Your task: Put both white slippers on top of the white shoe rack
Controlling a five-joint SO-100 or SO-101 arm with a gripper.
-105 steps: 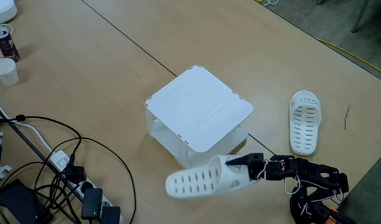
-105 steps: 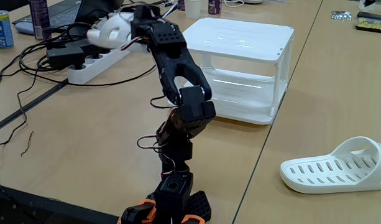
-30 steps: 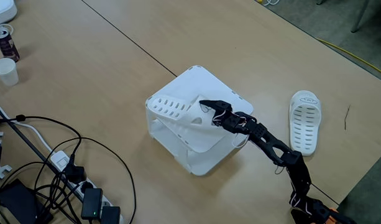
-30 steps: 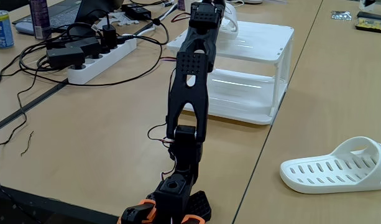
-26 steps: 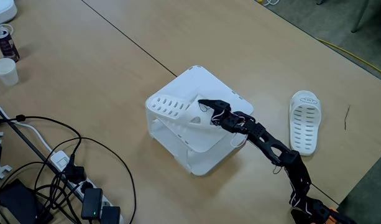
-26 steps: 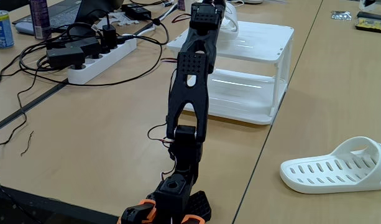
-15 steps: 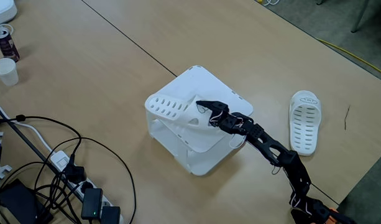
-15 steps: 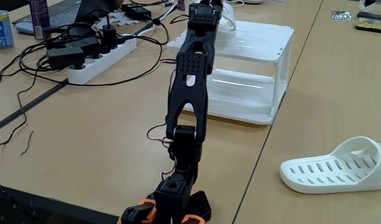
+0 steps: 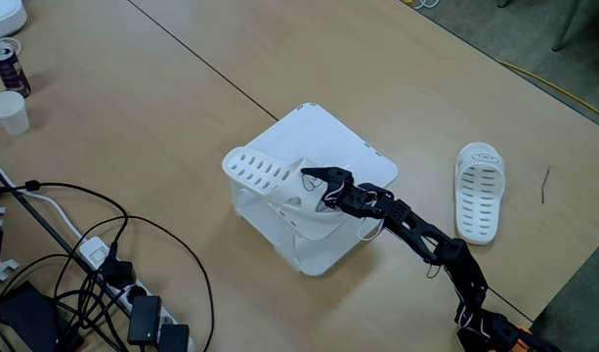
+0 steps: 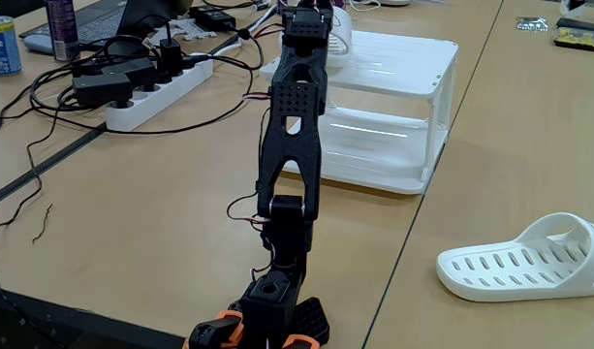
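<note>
White plastic cup (image 9: pixel 9 111): stands on the wooden table (image 9: pixel 133 117) near the left edge of a fixed view, just beside a dark can (image 9: pixel 7 66).
Cables and power strip (image 9: pixel 143 315): black leads loop over the lower left of that view; in another fixed view a white power strip (image 10: pixel 151 97) lies left of the arm with plugs in it.
First slipper (image 9: pixel 270 183): white, slotted sole facing up, lying across the near-left part of the rack top, its heel end reaching past the rack's left edge, its strap end at the gripper.
White shoe rack (image 9: pixel 343 147): two-tier, square top with rounded corners, near the middle of the table; in the low fixed view (image 10: pixel 393 68) it stands behind the arm, its open side facing the camera.
Gripper (image 9: pixel 317 186): black, over the rack top, its fingers opening at the strap end of the first slipper; in the low fixed view the gripper's head (image 10: pixel 306 21) is at the rack's left top corner with a bit of white slipper (image 10: pixel 341 29) beside it.
Arm (image 9: pixel 426 249): stretched out from the lower right of the high view toward the rack.
Second slipper (image 9: pixel 478 192): flat on the table to the right of the rack, well apart from it, sole down; in the low view (image 10: pixel 529 262) it lies at the right edge, near the camera.
Floor cable (image 9: pixel 563 93): yellow, on the grey floor beyond the table's right edge.
</note>
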